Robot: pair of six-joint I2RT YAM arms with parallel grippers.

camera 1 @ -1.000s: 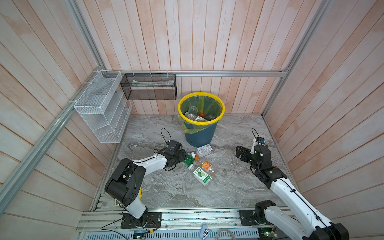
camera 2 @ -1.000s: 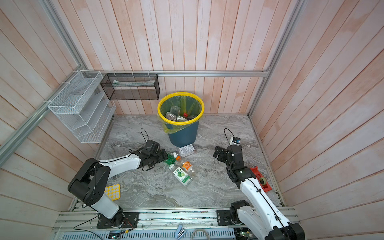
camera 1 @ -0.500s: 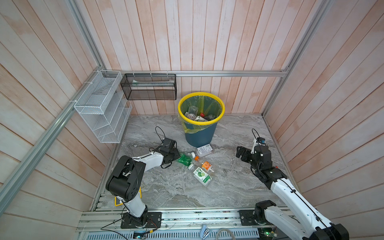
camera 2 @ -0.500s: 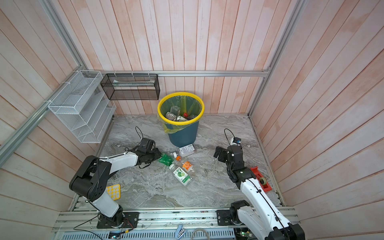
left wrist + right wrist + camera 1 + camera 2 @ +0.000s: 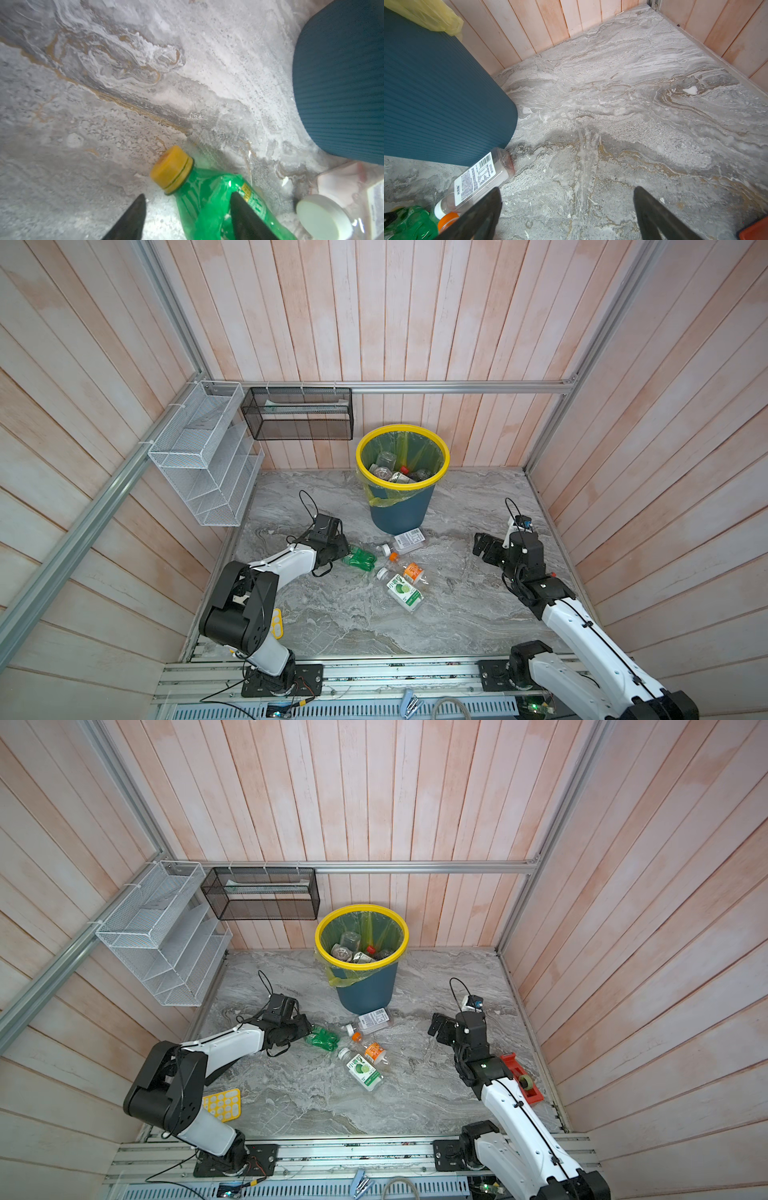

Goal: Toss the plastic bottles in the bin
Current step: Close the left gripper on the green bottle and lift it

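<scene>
Nearest the front rail, a yellow calculator (image 5: 222,1104) with round keys lies flat on the marble floor (image 5: 353,626) beside the left arm's base. A red holder (image 5: 521,1079) lies by the right arm.

Further in, four plastic bottles (image 5: 390,564) lie on their sides in a loose cluster. The lime-label bottle (image 5: 403,591) is nearest, with the orange-label bottle (image 5: 411,571) just behind it. The green bottle (image 5: 358,560) is to their left. The white-label bottle (image 5: 408,540) is farthest, its base just beside the foot of the bin (image 5: 399,510).

The left gripper (image 5: 187,194) sits low at the green bottle's capped end. Its fingers (image 5: 128,218) are parted: one crosses in front of the bottle's shoulder, the other stands clear with floor showing in the gap — no grip. The yellow cap (image 5: 171,168) lies just ahead of the tips.

The right gripper (image 5: 566,189) hangs over bare floor to the right of the cluster, apart from every bottle — jaws spread wide, nothing between them.

The bin stands upright near the back wall, its liner bag (image 5: 376,497) folded over the yellow rim and several bottles inside. Beyond it, a white wire rack (image 5: 203,456) and a black mesh basket (image 5: 297,414) hang on the walls.
</scene>
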